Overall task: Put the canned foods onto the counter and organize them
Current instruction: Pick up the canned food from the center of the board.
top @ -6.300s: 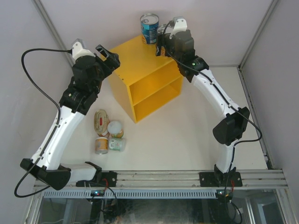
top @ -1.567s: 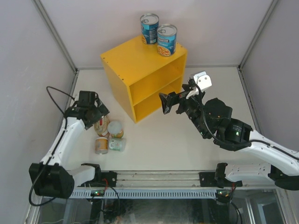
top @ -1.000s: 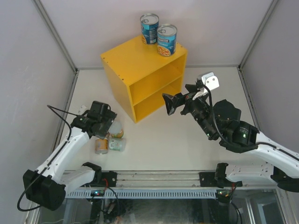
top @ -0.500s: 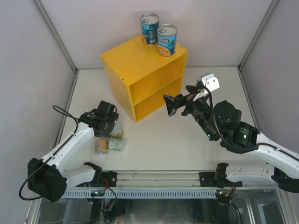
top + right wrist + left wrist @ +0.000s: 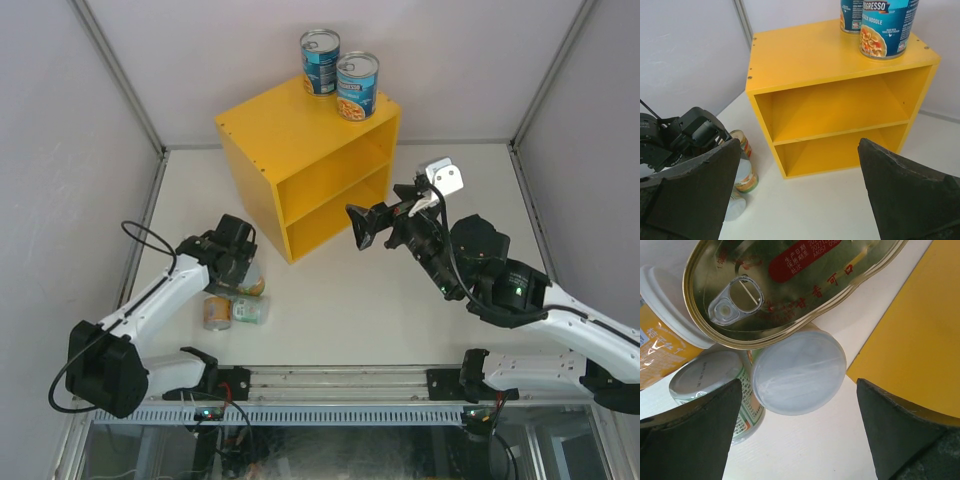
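Note:
The yellow counter (image 5: 300, 165) stands at the back, and it also shows in the right wrist view (image 5: 840, 60). Two tall blue-labelled cans (image 5: 320, 60) (image 5: 357, 85) stand on its top right corner. My left gripper (image 5: 240, 268) hovers open and empty over the group of cans on the table. In the left wrist view, the gripper (image 5: 800, 440) is just above a pale-lidded small can (image 5: 799, 372), with a flat oval tin (image 5: 790, 285) beyond it. A green-labelled can (image 5: 715, 385) and a yellow-labelled can (image 5: 660, 340) lie beside them. My right gripper (image 5: 368, 228) is open and empty, raised in front of the counter.
Two small cans (image 5: 217, 312) (image 5: 251, 309) lie on their sides near the left arm. The counter's inner shelf (image 5: 840, 132) holds nothing. Grey walls close in the table on the left, back and right. A metal rail (image 5: 340, 380) runs along the near edge.
My left gripper has moved down over the group of cans, still open. My right gripper has moved away from the blue cans. The two blue cans have not moved.

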Tool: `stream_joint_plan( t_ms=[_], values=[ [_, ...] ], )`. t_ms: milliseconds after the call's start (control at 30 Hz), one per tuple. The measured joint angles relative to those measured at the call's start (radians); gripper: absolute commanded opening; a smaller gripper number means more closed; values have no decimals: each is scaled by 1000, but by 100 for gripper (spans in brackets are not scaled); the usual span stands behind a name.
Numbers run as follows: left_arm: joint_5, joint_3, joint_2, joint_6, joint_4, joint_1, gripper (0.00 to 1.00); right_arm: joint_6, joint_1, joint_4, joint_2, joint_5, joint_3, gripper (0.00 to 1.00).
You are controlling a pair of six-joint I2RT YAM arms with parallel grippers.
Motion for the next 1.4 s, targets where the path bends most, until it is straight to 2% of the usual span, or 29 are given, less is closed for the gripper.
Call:
stream_joint_plan(
  t_ms=[600,867,1033,1100,1333,1367,1400],
  values=[
    [2,-32,66,10,66,0,99,35,-43,-2,5,-27,-37,100],
    [4,-34,91,26,82,0,89,48,-49,-2,5,-30,-43,100],
    [4,-34,93,35,96,0,74,53,-56,-2,5,-37,-48,100],
    [4,-34,93,46,100,0,65,53,-58,-2,5,-39,-48,100],
    [3,-34,93,84,107,1,14,54,-61,-2,5,-46,-49,100],
    [2,-34,93,94,109,1,3,54,-61,-1,5,-47,-49,100],
    [2,-34,92,104,111,1,1,54,-61,-1,5,-49,-49,100]
  ],
)
